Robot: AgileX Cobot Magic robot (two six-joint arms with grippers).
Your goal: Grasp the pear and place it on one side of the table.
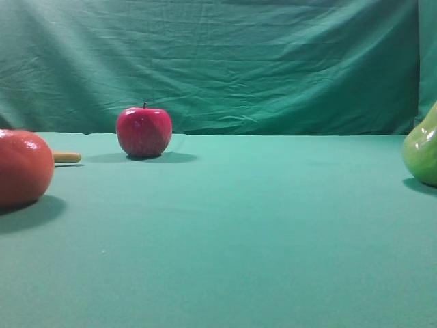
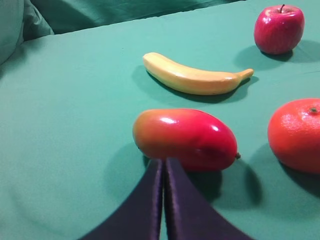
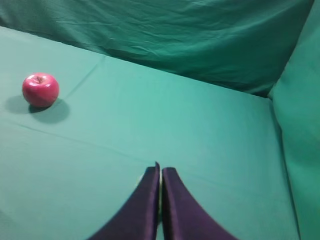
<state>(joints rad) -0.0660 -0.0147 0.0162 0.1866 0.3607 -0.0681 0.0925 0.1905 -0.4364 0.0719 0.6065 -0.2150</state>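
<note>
**Pear untouched at the right edge, both grippers closed and empty**

Pear [image 1: 423, 147] stands on the table [image 1: 239, 239] at the far right of the high view, cut off by the frame edge, nothing touching it. The right wrist view shows part of it, mostly hidden behind the fingers.

Right gripper [image 3: 160, 172] has its fingers pressed together, holding nothing, hanging over the pear with the apple [image 3: 40, 89] well off to its left. Left gripper [image 2: 164, 167] is pressed together too, tips just beside the mango [image 2: 185, 138], with the banana [image 2: 195, 77] beyond and the orange [image 2: 295, 134] to the side.

My read: the reach has not started, we are at the approach step. The pear sits on the right arm's side, so that arm looks like the one to use. Next move calls for spreading the fingers, then coming down around the wide bottom rather than the narrow neck. Glossy skin may slip.
</note>
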